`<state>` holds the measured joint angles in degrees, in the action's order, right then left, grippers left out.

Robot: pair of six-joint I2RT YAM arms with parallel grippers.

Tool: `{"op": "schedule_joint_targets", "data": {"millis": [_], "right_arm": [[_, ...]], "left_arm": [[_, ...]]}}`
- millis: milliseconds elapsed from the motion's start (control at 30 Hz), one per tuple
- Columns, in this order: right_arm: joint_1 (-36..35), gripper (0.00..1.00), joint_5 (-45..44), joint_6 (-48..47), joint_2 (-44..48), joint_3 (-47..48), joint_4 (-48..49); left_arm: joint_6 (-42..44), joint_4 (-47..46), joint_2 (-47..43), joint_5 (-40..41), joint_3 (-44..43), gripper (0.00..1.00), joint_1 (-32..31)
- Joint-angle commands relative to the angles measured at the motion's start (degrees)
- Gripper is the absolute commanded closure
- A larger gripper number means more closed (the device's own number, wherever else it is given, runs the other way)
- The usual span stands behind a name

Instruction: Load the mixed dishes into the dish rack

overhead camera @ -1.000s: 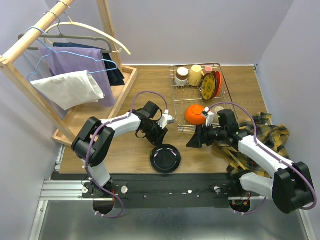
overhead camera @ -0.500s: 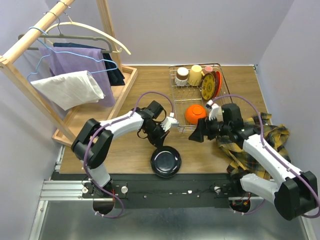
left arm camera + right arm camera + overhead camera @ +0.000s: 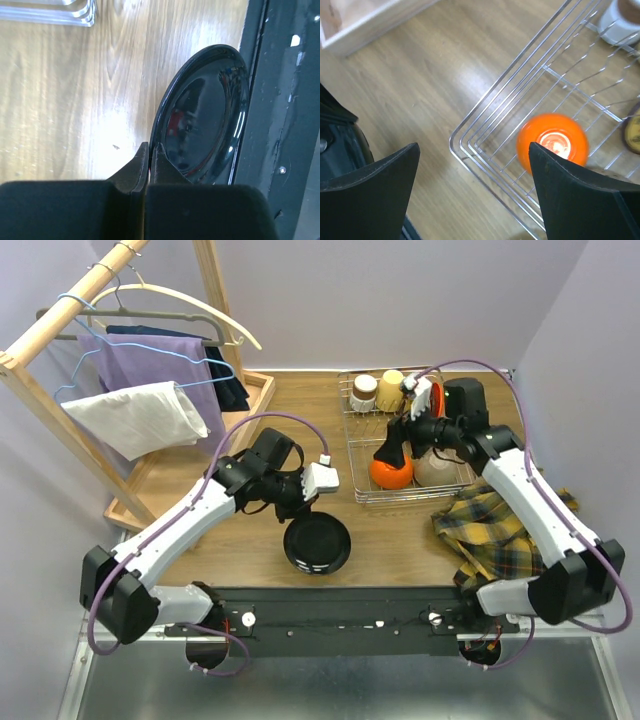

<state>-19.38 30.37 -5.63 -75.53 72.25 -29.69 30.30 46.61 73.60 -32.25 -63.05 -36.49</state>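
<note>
Looking down from above, you have the left jaws pressed together on the rim of the glossy black shallow dish [image 3: 317,543]. It hangs in the air above the near edge of the wooden tabletop [image 3: 400,530], outside the rectangular silver wire dish rack [image 3: 349,435] and off its near left corner. From the left wrist you see the dish tilted on edge, its far side toward the dark rail beyond the wood. It has left the surface.

Your right jaws stand wide apart with nothing between them, hovering over the near left part of the rack. Directly below them an orange-red bowl [image 3: 391,473] rests upside down inside the rack's near left corner. Just to its right in the rack lies a beige bowl [image 3: 437,470]. At the rack's far end a cream mug with a brown band [image 3: 365,392] and a yellow mug [image 3: 390,390] stand side by side.

A yellow-and-dark plaid cloth [image 3: 500,530] is bunched on the tabletop near the rack's right corner. A wooden clothes rack with hung garments [image 3: 150,390] fills the far left.
</note>
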Motion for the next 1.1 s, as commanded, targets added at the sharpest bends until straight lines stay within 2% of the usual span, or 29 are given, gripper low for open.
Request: {"op": "schedule_joint_targets", "data": {"millis": [0,67,200,367,533,833,1000,1067], "right_arm": [[0.1,0.10,12.4,-12.1,-3.6,2.5,-13.3],[0.1,0.13,15.1,-18.6,-3.5,1.4,-16.5],[0.0,0.12,17.5,-24.1,-3.3,1.1,-19.3],[-2.0,0.13,23.1,-22.2,-4.5,1.7,-20.5],[-6.5,0.14,22.9,-20.2,-5.4,1.3,-17.3],[-7.8,0.20,22.2,-18.9,-8.0,1.5,-14.3],[-7.8,0.28,22.5,-16.8,-8.8,-0.1,-12.1],[-7.9,0.35,22.3,-14.9,-9.0,-0.7,-9.4]], "left_arm": [[3.1,0.3,-4.2,-5.2,0.1,1.00,0.0],[2.8,-1.0,-4.9,-5.5,-0.1,1.00,0.0],[0.4,-3.3,-5.1,-3.7,-1.7,1.00,0.0],[-0.8,-4.4,-2.9,-2.2,-5.2,1.00,0.0],[-4.2,-7.2,1.4,-2.4,-9.0,1.00,0.1],[-5.0,-8.0,6.4,-2.0,-14.8,1.00,0.1],[-5.4,-8.2,6.4,-2.0,-15.0,1.00,0.1],[-5.5,-8.5,6.2,-2.1,-14.7,1.00,0.2]]}}
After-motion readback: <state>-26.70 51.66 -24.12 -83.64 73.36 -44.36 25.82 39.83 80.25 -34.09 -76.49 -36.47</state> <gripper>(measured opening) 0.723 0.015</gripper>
